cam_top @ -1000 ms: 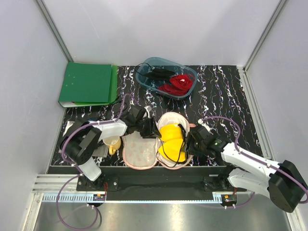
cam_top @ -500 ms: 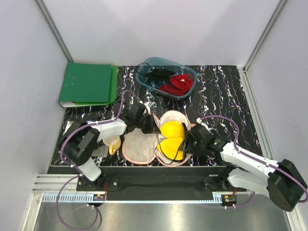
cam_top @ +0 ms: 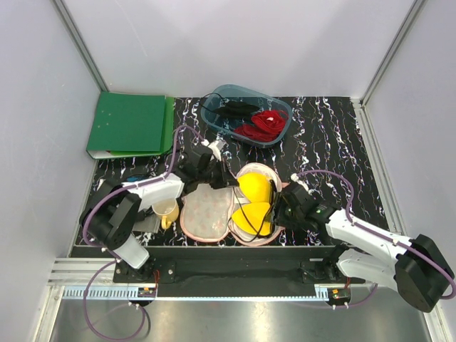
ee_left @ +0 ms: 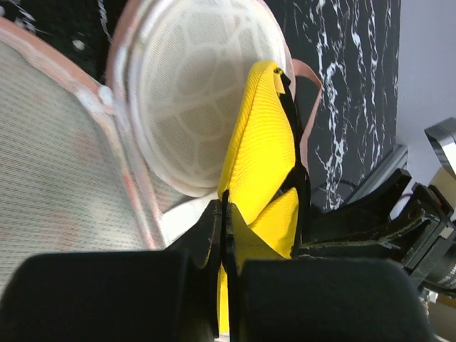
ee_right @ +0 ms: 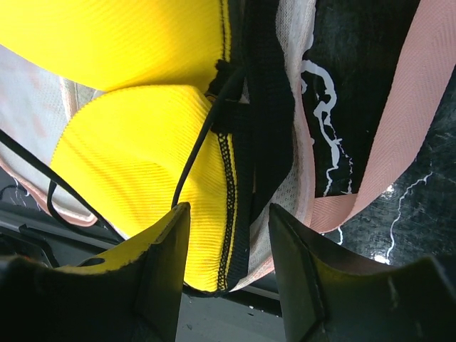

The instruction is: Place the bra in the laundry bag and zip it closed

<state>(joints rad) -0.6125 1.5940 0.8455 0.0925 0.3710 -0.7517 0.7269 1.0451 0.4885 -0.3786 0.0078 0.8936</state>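
Materials & finish, close views
Bright yellow padded bra (ee_right: 135, 149): finely ribbed matt cloth, black woven edging. Peach-pink laundry bag (ee_left: 64, 206): pale mesh lining, smooth pink tape trim. Black white-veined tabletop (cam_top: 328, 135): glossy, marble-look. Blue-grey tub (cam_top: 279, 128): translucent plastic.

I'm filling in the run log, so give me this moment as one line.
phase: loading bra | left gripper: shut on bra | right gripper: open at bra edge | bag: open, unzipped
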